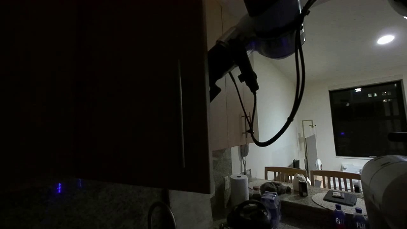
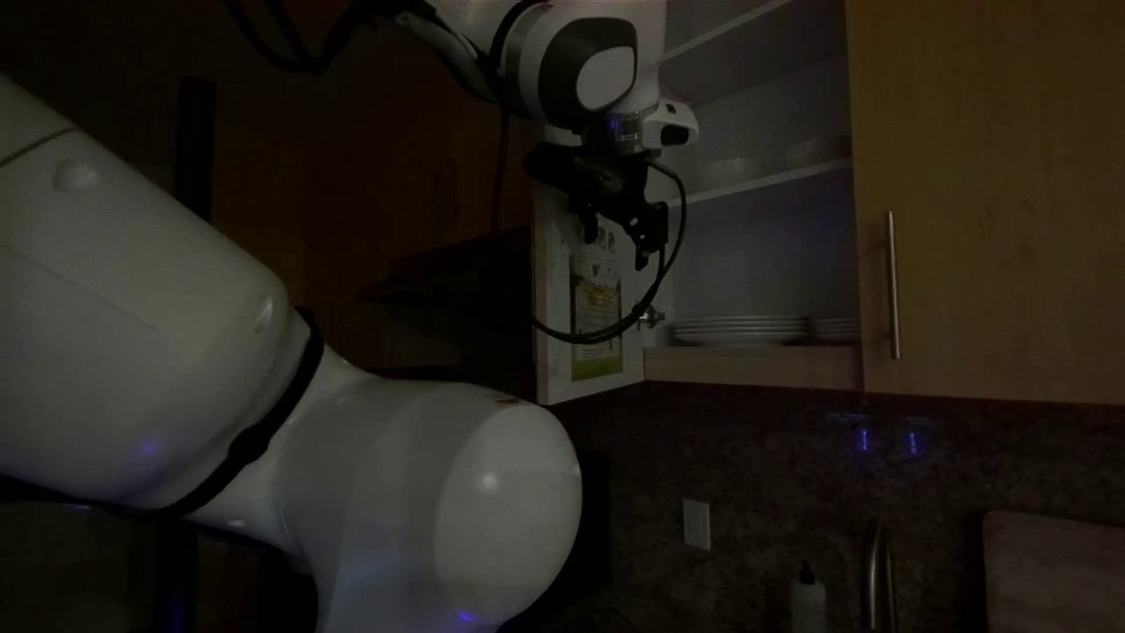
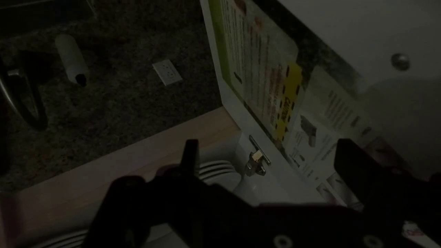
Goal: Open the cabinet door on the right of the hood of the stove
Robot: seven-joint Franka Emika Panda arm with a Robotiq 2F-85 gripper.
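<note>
Though sunk in gloom, to be found just right of the dark stove hood (image 2: 448,268), and standing well out from the cupboard (image 2: 751,367): cabinet door (image 2: 556,294), flat and tall, shadowed almost to black on the outer face, with a slim, straight, upright bar handle (image 1: 181,117) of metal near the free edge. Inside, smooth and white; pasted with printed sheets (image 3: 256,62) edged in green and crossed by a yellow caution strip. Set into the same white face, a small domed metal stud (image 3: 400,61); low in the cupboard's corner, a jointed metal hinge (image 3: 255,162).

Bent down from above, the smooth white arm (image 2: 422,475), with tilted wrist and black gripper (image 3: 268,144) angled downward beside the inner face. Fingers (image 3: 190,157) parted wide, gripping nothing. Touching the door or merely near it: cannot tell.

In the way, a loop of black cable (image 1: 289,120) slung below the wrist, across the printed face in an exterior view. Blocking the fingertips from sight, again in an exterior view, the door itself. Inside the cupboard, stacked white plates (image 2: 740,331), round and thin-rimmed, with blurred pale dishes (image 2: 734,169) on the shelf (image 2: 765,182) above. Next to the opening, closed flat, a tan wooden door (image 2: 993,202) with faint grain and its own metal pull (image 2: 892,286). Below, speckled granite backsplash (image 2: 765,457), white outlet (image 2: 696,525), curved metal faucet (image 2: 873,567) and pale bottle (image 2: 807,607) with dark top.
</note>
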